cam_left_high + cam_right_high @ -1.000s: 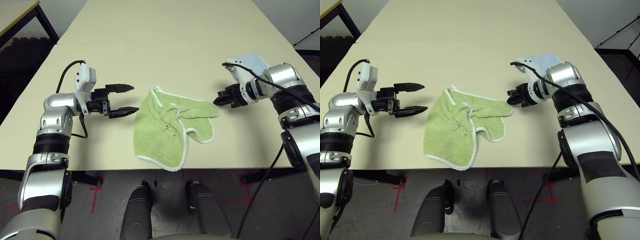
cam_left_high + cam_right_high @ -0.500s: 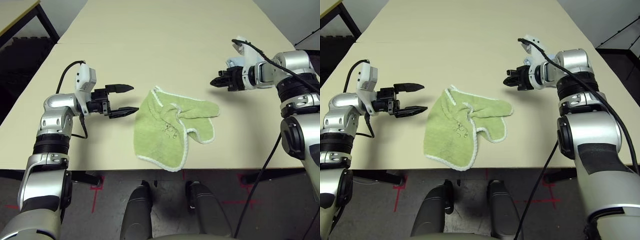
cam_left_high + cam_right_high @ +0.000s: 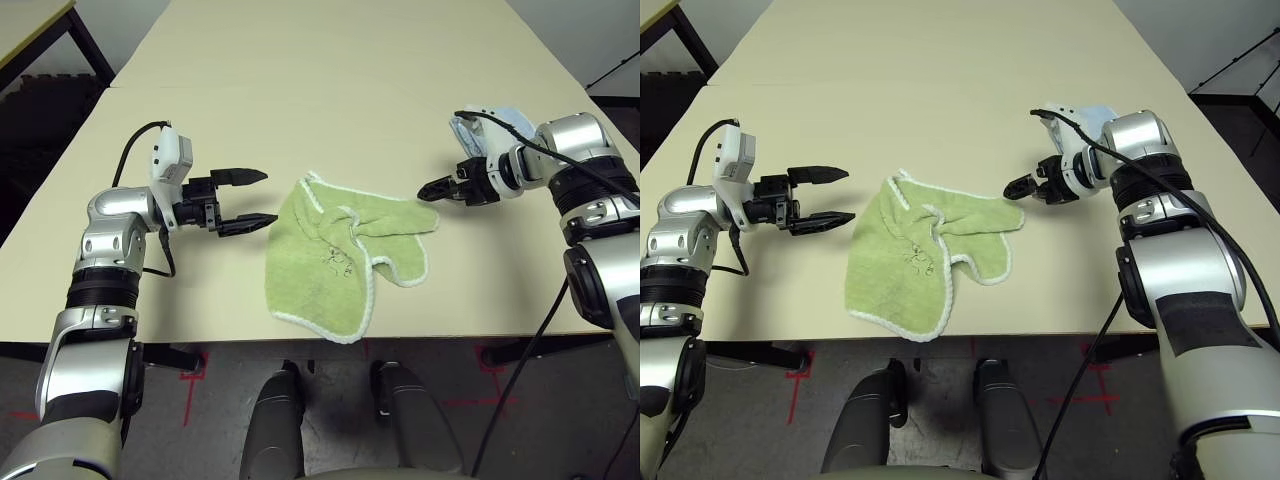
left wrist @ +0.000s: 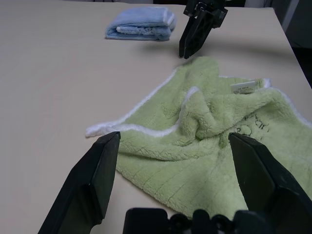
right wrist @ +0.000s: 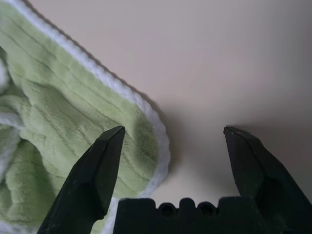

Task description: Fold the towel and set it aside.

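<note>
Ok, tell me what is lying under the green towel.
The towel lies crumpled straight on the tan table, which shows bare all around it. Its folds overlap one another. Whatever might sit beneath the cloth itself is covered and cannot be seen.

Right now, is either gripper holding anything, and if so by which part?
Nothing is held. The left gripper is open beside the towel, and the right gripper is open over its white-trimmed corner, not closed on it.
</note>
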{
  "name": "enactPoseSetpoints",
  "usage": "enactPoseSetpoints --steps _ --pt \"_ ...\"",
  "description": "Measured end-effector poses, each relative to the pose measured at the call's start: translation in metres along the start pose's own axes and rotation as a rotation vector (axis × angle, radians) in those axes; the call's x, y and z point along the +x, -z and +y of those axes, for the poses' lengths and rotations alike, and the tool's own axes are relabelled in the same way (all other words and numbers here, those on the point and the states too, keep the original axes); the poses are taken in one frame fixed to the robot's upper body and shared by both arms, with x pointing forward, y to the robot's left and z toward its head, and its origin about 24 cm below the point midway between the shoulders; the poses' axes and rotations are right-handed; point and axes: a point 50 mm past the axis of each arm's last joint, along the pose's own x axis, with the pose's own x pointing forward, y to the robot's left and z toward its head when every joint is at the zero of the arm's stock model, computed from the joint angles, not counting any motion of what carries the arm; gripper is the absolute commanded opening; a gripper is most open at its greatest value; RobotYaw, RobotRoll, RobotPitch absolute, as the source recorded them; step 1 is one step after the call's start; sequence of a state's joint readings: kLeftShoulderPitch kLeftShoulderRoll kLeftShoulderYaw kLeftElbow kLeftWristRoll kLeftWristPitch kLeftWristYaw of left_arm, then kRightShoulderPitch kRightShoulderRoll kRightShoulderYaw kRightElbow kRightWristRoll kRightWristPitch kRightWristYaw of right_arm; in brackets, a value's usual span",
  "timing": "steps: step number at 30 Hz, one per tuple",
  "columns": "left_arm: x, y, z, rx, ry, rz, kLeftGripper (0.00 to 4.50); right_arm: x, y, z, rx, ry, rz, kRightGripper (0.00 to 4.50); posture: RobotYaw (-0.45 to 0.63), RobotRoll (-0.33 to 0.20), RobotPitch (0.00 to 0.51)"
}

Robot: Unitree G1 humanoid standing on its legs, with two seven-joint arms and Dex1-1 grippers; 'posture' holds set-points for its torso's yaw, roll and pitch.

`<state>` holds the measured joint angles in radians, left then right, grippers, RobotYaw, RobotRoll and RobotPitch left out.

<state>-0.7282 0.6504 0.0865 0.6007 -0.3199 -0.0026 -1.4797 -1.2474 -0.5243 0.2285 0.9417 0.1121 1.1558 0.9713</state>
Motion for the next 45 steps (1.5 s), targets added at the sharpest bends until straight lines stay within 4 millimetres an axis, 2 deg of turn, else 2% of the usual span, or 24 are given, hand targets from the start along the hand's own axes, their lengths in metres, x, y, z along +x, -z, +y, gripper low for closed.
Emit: enactPoseSetpoints --steps 24,28,37,38,45 --pt "0.000 0.000 0.000 -0.003 -0.008 0.000 4.50 0.006 0.000 0.014 -0.126 -0.048 0.077 4.44 -0.07 0.000 0.208" --pt "0.000 0.000 0.000 -0.003 -0.008 0.001 4.50 0.005 0.003 0.012 -0.130 -0.044 0.079 3.56 -0.07 0.000 0.208" --pt "0.000 0.000 0.000 -0.004 -0.008 0.001 4.50 0.008 0.008 0.009 -0.131 -0.038 0.096 0.18 -0.07 0.000 0.211" --pt "0.000 0.000 0.000 -0.004 -0.008 0.001 4.50 0.009 0.008 0.009 -0.131 -0.037 0.098 0.03 -0.07 0.000 0.212" --pt "0.000 0.000 0.000 -0.004 -0.008 0.001 4.50 0.010 0.007 0.009 -0.134 -0.029 0.088 0.03 -0.07 0.000 0.210"
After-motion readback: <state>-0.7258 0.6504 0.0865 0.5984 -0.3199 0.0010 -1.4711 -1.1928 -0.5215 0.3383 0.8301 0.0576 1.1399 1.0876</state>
